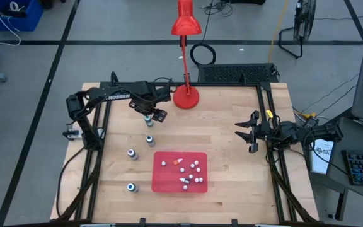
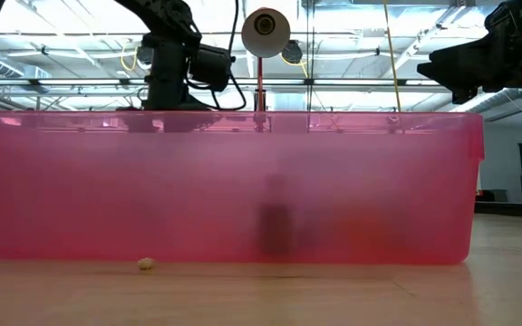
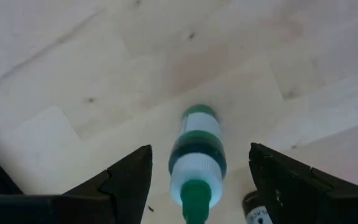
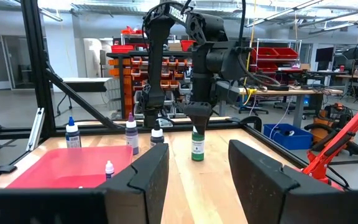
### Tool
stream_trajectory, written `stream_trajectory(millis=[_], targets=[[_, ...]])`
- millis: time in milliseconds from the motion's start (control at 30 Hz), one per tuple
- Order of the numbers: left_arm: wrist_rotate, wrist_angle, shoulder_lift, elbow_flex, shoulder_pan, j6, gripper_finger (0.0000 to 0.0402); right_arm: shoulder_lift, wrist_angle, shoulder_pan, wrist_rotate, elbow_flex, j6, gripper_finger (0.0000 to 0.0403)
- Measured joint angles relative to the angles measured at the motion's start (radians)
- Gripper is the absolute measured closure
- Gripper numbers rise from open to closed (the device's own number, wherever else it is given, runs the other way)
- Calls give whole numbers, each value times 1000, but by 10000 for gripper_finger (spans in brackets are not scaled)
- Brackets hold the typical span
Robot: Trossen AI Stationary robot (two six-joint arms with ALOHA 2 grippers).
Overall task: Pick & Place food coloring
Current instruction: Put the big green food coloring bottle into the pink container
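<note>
The food coloring is a set of tiny dropper bottles. A green-capped one [image 3: 197,134] stands upright on the wooden table [image 1: 232,183], and my left gripper [image 3: 201,152] hangs open right above it, one finger on either side of the cap without touching. This shows in the high view as bottle [image 1: 149,119] and left gripper [image 1: 150,115], and in the right wrist view as bottle [image 4: 197,148]. Three more bottles [image 1: 149,139] [image 1: 132,153] [image 1: 131,186] stand near it. Several lie in the flat red tray [image 1: 169,183]. My right gripper [image 1: 239,130] waits open at the table's right side.
A red desk lamp stands with its base [image 1: 186,96] at the far edge, close to the left gripper. In the low view the tray's pink wall [image 2: 107,190] fills the picture. Dark frame rails [image 1: 99,145] run along both sides. Bare wood lies between tray and right arm.
</note>
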State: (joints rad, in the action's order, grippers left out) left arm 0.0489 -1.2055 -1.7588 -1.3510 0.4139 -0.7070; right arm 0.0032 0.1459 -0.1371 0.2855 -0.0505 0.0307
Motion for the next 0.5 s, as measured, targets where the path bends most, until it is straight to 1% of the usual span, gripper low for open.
stream_trajectory(millis=[167,400,500], targets=[[9,11,0,5,-29,-13,133,0,0,0,0,0,0,248],[37,72,-2,71,-66,-37,133,0,0,0,0,0,0,248],[31,113,-2,99,-71,-41,133,0,0,0,0,0,0,248]])
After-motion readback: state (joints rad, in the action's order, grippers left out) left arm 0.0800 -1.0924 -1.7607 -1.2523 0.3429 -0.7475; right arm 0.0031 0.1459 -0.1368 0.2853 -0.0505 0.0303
